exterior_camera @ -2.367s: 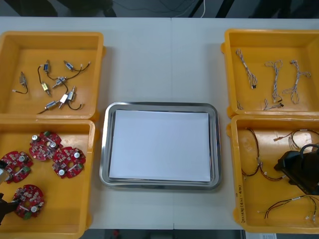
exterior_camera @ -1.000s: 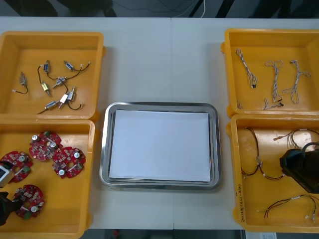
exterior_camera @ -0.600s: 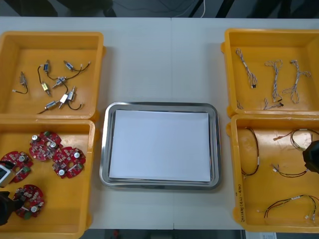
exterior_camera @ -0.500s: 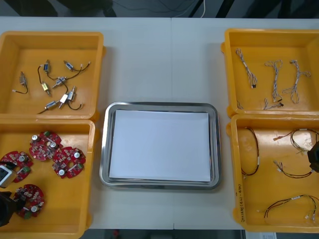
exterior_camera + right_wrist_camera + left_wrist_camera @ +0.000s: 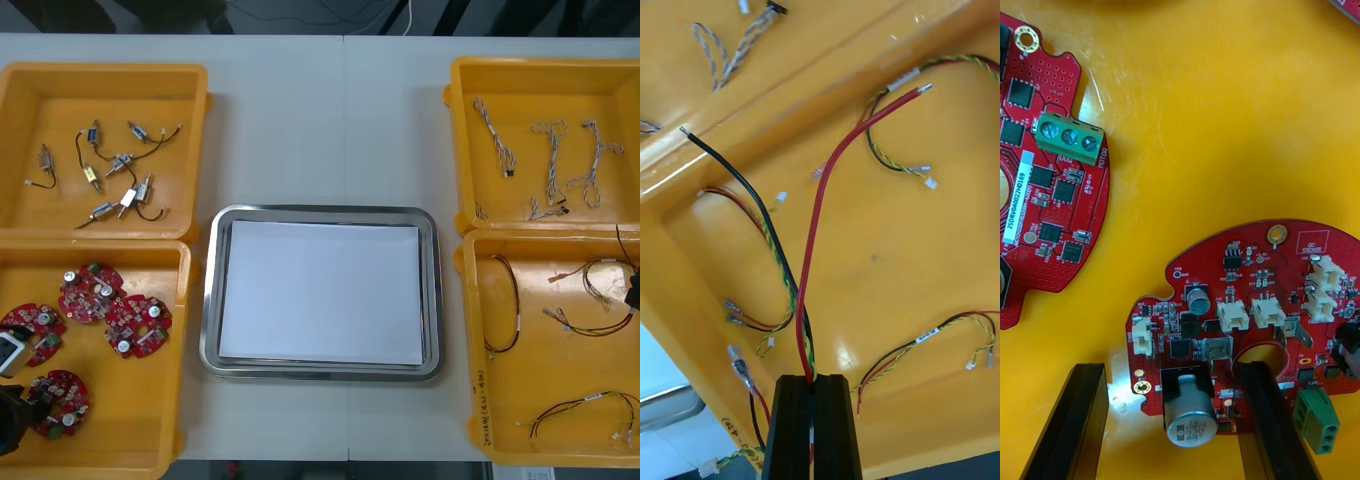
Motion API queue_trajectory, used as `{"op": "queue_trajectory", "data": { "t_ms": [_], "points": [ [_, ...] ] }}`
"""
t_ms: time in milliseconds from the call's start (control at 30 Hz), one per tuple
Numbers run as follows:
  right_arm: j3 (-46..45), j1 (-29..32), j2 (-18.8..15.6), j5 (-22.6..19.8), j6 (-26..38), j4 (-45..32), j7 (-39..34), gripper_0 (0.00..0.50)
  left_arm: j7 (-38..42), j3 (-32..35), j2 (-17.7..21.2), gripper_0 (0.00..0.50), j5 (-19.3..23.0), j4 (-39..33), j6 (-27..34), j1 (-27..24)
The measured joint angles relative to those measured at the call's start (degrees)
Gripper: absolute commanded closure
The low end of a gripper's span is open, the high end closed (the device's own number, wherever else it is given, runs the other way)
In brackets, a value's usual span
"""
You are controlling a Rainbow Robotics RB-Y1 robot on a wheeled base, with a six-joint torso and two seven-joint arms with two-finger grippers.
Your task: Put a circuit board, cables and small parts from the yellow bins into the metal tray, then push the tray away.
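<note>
Several round red circuit boards lie in the near-left yellow bin (image 5: pixel 150 440). My left gripper (image 5: pixel 8 425) hangs low over the nearest board (image 5: pixel 57 403). In the left wrist view the gripper (image 5: pixel 1169 375) is open, one finger beside that circuit board (image 5: pixel 1247 300) and the other over it. At the right edge of the near-right bin (image 5: pixel 500 400) is my right gripper (image 5: pixel 633 290). In the right wrist view it (image 5: pixel 812 379) is shut on a red cable (image 5: pixel 820 225) and a black cable (image 5: pixel 752 202) that rise from between its fingers.
The metal tray (image 5: pixel 210 300), white inside, sits between the bins. Small metal parts (image 5: pixel 110 170) lie in the far-left bin, twisted blue and white cables (image 5: pixel 545 160) in the far-right one. More red and yellow cables (image 5: pixel 580 408) remain on the near-right bin's floor.
My right gripper has drawn off to the right edge, pulling cables with it; the loops in the near-right bin have shifted. The left gripper has sunk slightly by the nearest board.
</note>
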Motion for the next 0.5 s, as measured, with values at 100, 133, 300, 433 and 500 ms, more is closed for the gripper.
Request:
{"op": "queue_trajectory", "data": {
  "t_ms": [100,133,300,433,500],
  "points": [
    [0.0,-1.1,-3.4,-3.0,0.0,0.0,0.0,0.500,0.0,0.0,0.0,0.120,0.0,0.0,0.0,0.0],
    [0.0,-1.3,-4.4,-3.8,0.0,0.0,0.0,0.500,0.0,0.0,0.0,0.162,0.0,0.0,0.0,0.0],
    [0.0,-2.8,-8.6,-7.9,0.0,0.0,2.9,0.500,0.0,0.0,0.0,0.329,0.0,-0.1,0.0,0.0],
    [0.2,-4.8,-10.6,-10.8,0.0,0.3,4.9,0.500,0.0,0.0,0.0,0.427,0.0,-0.1,0.0,0.0],
    [1.0,-6.2,-11.7,-11.5,0.0,0.5,4.9,0.500,0.0,0.0,0.0,0.498,0.0,-0.1,0.0,0.0]
  ]
}}
